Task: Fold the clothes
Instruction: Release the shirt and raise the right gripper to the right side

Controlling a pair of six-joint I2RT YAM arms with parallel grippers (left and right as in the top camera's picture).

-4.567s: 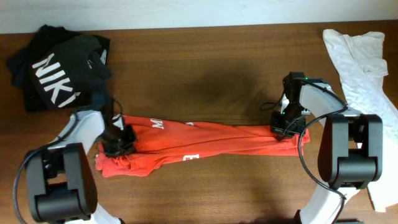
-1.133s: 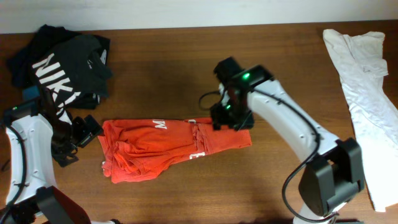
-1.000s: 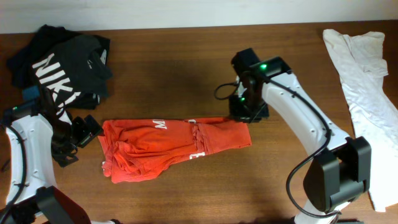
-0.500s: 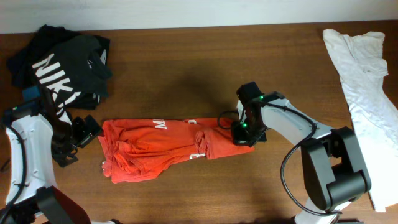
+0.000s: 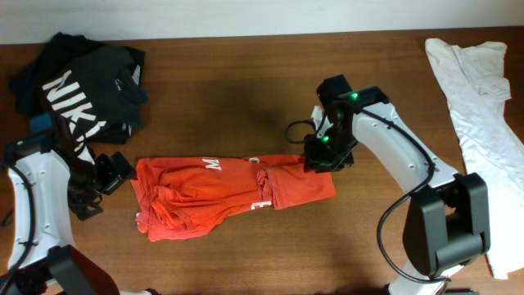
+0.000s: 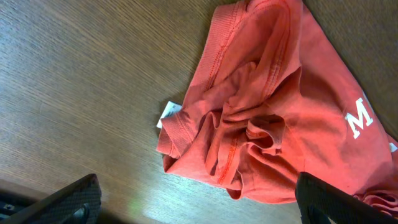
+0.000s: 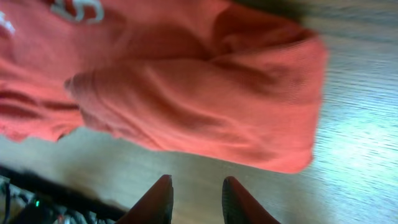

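Observation:
The red-orange T-shirt (image 5: 221,192) lies bunched in a short band on the brown table (image 5: 246,90), white letters showing along its top and at its middle. My left gripper (image 5: 102,187) sits just left of the shirt's crumpled left end, open and empty. In the left wrist view the shirt (image 6: 273,106) fills the upper right, and the left gripper (image 6: 196,202) has its fingers spread wide. My right gripper (image 5: 322,157) hovers at the back edge of the shirt's folded right end. In the right wrist view, the right gripper (image 7: 197,183) is open over bare wood, just off the shirt (image 7: 186,87).
A black shirt with large white letters (image 5: 78,90) is heaped at the back left, close to my left arm. A plain white garment (image 5: 479,90) runs down the right edge of the table. A small white label (image 6: 169,112) sticks out at the shirt's left hem.
The right end of the long shirt was carried left and folded over. Both grippers let go. Over the last half second the right gripper moved off the folded end towards the back.

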